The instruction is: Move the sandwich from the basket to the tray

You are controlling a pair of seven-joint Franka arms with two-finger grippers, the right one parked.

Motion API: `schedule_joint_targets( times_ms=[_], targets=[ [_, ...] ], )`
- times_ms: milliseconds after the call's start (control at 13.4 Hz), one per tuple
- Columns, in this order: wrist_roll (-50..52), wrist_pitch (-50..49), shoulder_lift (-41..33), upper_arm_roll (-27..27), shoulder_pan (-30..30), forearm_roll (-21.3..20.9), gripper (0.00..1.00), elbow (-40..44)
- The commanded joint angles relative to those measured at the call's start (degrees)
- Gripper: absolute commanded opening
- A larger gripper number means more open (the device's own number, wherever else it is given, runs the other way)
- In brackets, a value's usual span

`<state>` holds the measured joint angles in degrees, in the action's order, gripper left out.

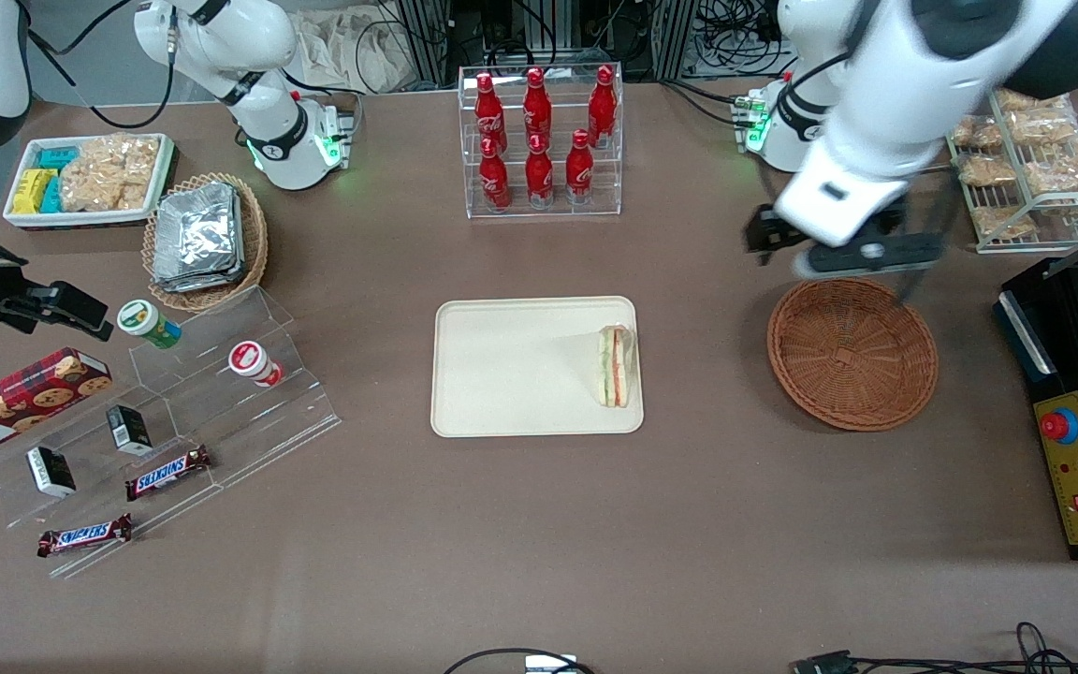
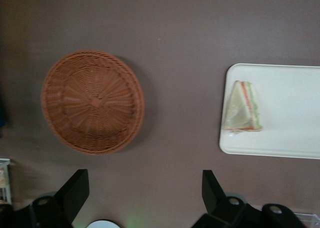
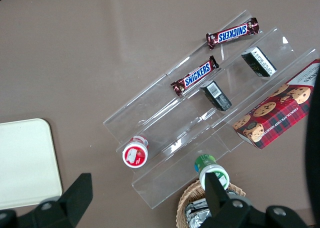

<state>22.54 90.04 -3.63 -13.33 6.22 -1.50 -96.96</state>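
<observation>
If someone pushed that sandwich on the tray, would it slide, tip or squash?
The sandwich stands on a narrow edge on the tray, so it would probably tip. Its clear wrap looks slick, so it may slide. The soft bread likely squashes. The open gripper hovers above the table beside the basket.

The two brown-wrapped chocolate bars read "SNICKERS" in blue letters on white: both lie on the lowest step of the clear acrylic stepped stand (image 3: 210,123). The red tartan cookie box (image 1: 20,401) carries the word "WALKERS" on its white end panel, seen in the front view. The six red bottles (image 1: 539,140) in the clear acrylic rack bear white Coca-Cola script, too small to read letter by letter.
</observation>
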Motion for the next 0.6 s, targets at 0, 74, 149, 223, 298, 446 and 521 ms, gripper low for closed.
schedule_joint_targets(
  times_ms=[0,74,149,223,298,446,521],
  targets=[
    [-9.0,-1.0,-6.2,7.1,0.6,1.8,1.00,-5.8],
    [-10.8,-2.2,-6.4,9.5,0.6,1.7,1.00,-5.5],
    [-12.9,-2.9,-6.6,11.9,0.6,1.6,1.00,-5.3],
    [-17.2,-3.2,-6.7,15.1,0.6,1.6,1.00,-5.3],
    [-21.3,-3.2,-6.4,16.9,0.6,0.9,1.00,-4.6],
    [-21.8,-4.7,-5.7,17.2,0.5,0.4,1.00,-3.0],
    [-19.6,-5.1,-5.3,17.1,0.5,-0.7,1.00,-2.2]
  ],
)
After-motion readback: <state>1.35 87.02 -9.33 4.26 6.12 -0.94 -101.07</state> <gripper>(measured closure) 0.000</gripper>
